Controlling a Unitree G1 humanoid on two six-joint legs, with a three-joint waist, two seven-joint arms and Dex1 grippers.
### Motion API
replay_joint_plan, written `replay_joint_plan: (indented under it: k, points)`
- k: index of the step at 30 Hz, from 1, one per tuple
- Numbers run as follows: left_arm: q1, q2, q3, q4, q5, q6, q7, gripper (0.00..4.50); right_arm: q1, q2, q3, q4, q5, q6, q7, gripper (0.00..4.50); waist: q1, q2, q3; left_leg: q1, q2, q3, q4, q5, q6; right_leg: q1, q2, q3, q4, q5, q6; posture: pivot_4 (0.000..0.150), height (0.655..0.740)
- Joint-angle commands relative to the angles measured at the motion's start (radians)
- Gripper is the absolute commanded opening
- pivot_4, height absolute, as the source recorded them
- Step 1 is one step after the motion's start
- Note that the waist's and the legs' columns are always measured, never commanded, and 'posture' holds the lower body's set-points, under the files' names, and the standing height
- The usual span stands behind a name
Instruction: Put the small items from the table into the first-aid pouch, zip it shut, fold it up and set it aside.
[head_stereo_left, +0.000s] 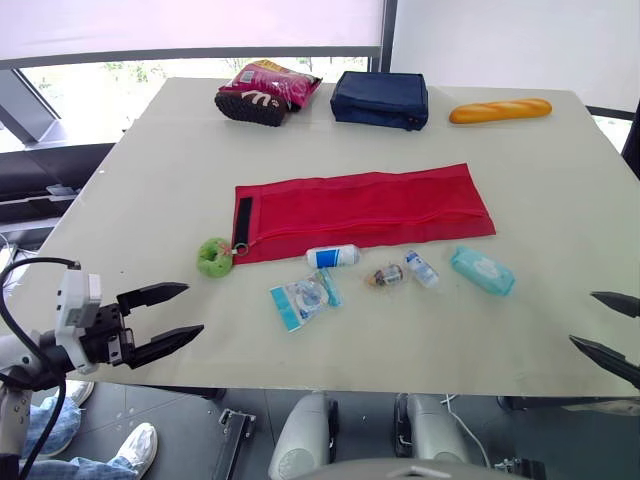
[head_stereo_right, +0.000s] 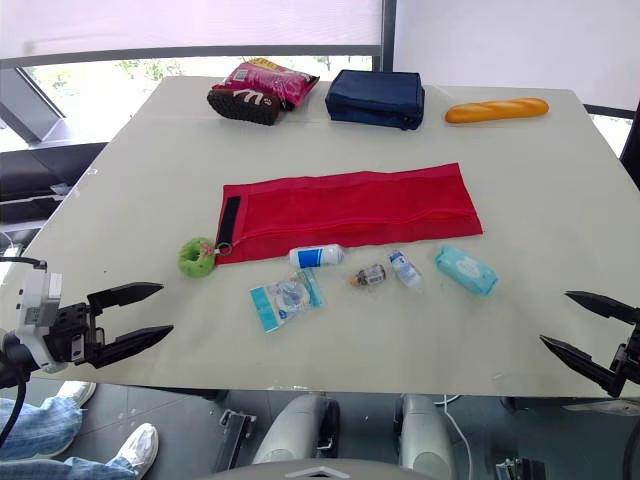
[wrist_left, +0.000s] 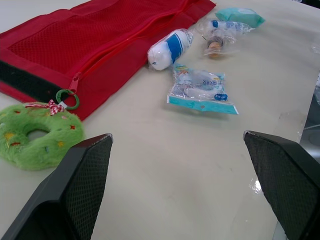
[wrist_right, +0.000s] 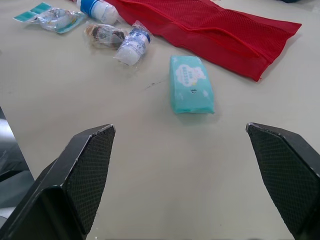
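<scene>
- pale table (head_stereo_left: 130, 190) beside a bright window (head_stereo_left: 100, 95); everything lies on its top.
- the red first-aid pouch (head_stereo_left: 365, 210) lies flat and unfolded across the middle of the table, its long side running left to right, with a black strip at its left end.
- a green plush ring (head_stereo_left: 213, 257) hangs off the zip pull at the pouch's near left corner and rests on the table just beside it.
- the small items sit in a loose row just in front of the pouch, none inside it: a clear packet (head_stereo_left: 303, 298) nearest me, a white roll (head_stereo_left: 333, 256) with a blue band touching the pouch's near edge, a wrapped brown item (head_stereo_left: 384, 276), a small bottle (head_stereo_left: 421, 269) just beside that, and a teal pack (head_stereo_left: 482, 270) furthest right.
- along the far edge: a snack bag (head_stereo_left: 268, 90), a navy case (head_stereo_left: 380, 99) and a bread loaf (head_stereo_left: 500, 110), well apart from the pouch.
- my left gripper (head_stereo_left: 195, 308) hovers at the near left edge, jaws spread wide with nothing between them, pointing toward the plush ring and packet.
- my right gripper (head_stereo_right: 553, 317) hovers at the near right edge, jaws likewise wide apart and empty, the teal pack ahead of it.
</scene>
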Motion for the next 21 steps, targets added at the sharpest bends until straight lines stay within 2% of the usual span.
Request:
replay_joint_plan:
  k: [1,11,15,21]
  points:
    - [-0.014,-0.006,0.020,-0.015,-0.014,-0.002,-0.006,4.45,0.005,-0.004,-0.046,-0.030,0.015,0.001,-0.008,4.50,0.000,0.000,0.000,0.000,0.000,0.000,0.000,0.000,0.000,0.000,0.000,0.000,0.000,0.000,0.000,0.150,0.7164]
    - [-0.023,0.000,-0.004,-0.066,-0.011,0.066,0.005,4.45,0.008,0.008,-0.032,-0.034,0.005,-0.015,-0.006,4.50,0.000,0.000,0.000,0.000,0.000,0.000,0.000,0.000,0.000,0.000,0.000,0.000,0.000,0.000,0.000,0.150,0.7164]
    - [-0.064,0.015,-0.056,-0.116,0.004,0.135,0.049,4.45,0.008,0.022,-0.009,-0.110,0.027,0.014,-0.024,4.50,0.001,0.000,0.000,0.000,0.000,0.000,0.000,0.000,0.000,0.000,0.000,0.000,0.000,0.000,0.000,0.150,0.7164]
    - [-0.241,0.035,-0.229,-0.169,0.079,0.282,0.183,4.45,-0.003,0.050,0.070,-0.300,0.045,0.077,-0.085,4.50,0.001,0.000,0.000,0.001,0.000,0.000,0.000,0.000,0.000,0.001,0.001,0.000,0.001,0.000,0.000,0.150,0.7164]
